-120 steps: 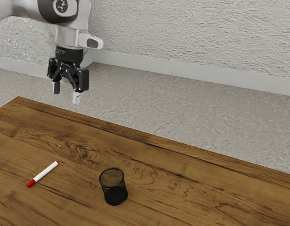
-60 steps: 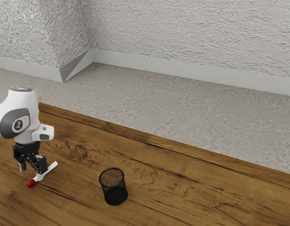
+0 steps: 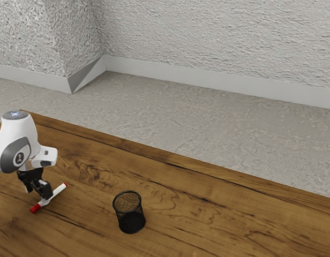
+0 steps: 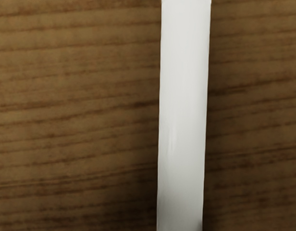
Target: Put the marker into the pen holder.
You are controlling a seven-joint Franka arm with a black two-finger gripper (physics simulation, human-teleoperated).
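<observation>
Lowered fingers (image 3: 46, 191) at marker (image 3: 56, 193), open or closed unclear (red end (image 3: 35, 208) in exterior view)

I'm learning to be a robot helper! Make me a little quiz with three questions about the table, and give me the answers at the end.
1. Fill in the missing word: The gripper is down at the ____, off to one side of the black pen cup.
2. Pick one: What color is the cap of the marker?
A) blue
B) red
C) green
3. True or false: The marker is standing inside the pen cup.

Key:
1. marker
2. B
3. False, it lies on the wooden table.
</observation>
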